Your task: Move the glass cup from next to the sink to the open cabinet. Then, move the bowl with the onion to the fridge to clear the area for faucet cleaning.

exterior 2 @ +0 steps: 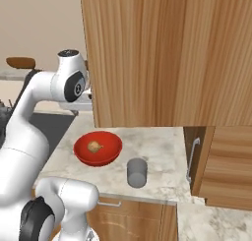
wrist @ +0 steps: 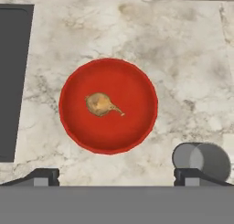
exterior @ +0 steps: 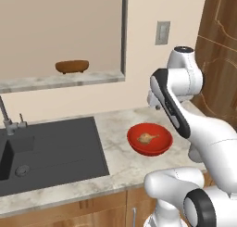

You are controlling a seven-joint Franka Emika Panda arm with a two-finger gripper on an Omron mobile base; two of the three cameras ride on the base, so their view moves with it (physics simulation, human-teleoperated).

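Note:
The bright red bowl (exterior: 159, 145) (exterior 2: 106, 154) (wrist: 132, 81) sits on the marble counter with the small tan onion (exterior: 147, 138) (exterior 2: 94, 146) (wrist: 100, 104) in its middle. The small grey glass cup (exterior 2: 137, 172) (wrist: 201, 160) stands upright on the counter just beside the bowl, on the side away from the black sink (exterior: 46, 147) (wrist: 13, 81). The faucet (exterior: 5, 112) rises at the sink's far left. My gripper (wrist: 117, 177) hangs high above the bowl, pointing straight down, open and holding nothing. One fingertip (wrist: 192, 175) lines up near the cup. The open cabinet is out of view.
A tall wood-panelled unit (exterior 2: 157, 53) (exterior: 217, 50) borders the counter on the right; I cannot tell whether it is the fridge. A lower cabinet door (exterior 2: 216, 161) stands ajar. A brown stool stands behind the window ledge.

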